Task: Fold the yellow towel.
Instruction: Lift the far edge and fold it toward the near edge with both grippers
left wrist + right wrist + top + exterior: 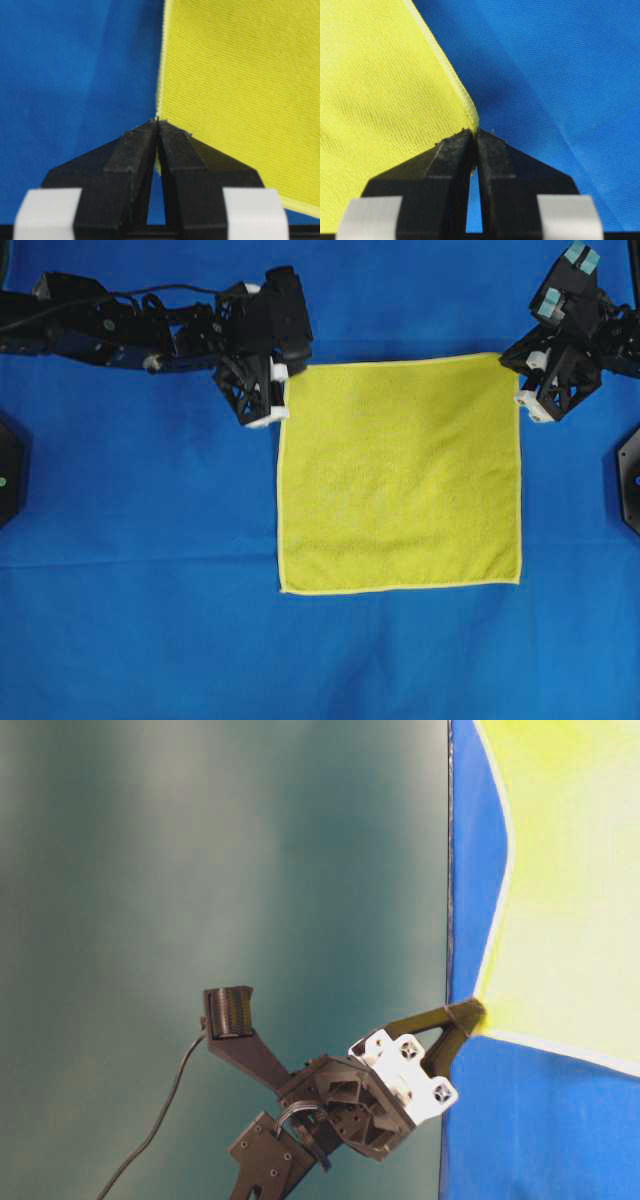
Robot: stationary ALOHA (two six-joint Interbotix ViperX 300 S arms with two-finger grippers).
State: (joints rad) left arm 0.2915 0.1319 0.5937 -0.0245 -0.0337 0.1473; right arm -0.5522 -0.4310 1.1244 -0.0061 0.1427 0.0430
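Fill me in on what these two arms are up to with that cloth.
The two arms are starting to fold the yellow towel, which lies spread on the blue cloth. The left gripper is shut on one of the towel's far corners, and the right gripper is shut on the other. Seen from table level, a pinched corner is already lifted off the cloth. The near edge lies flat, and no fold has been made yet.
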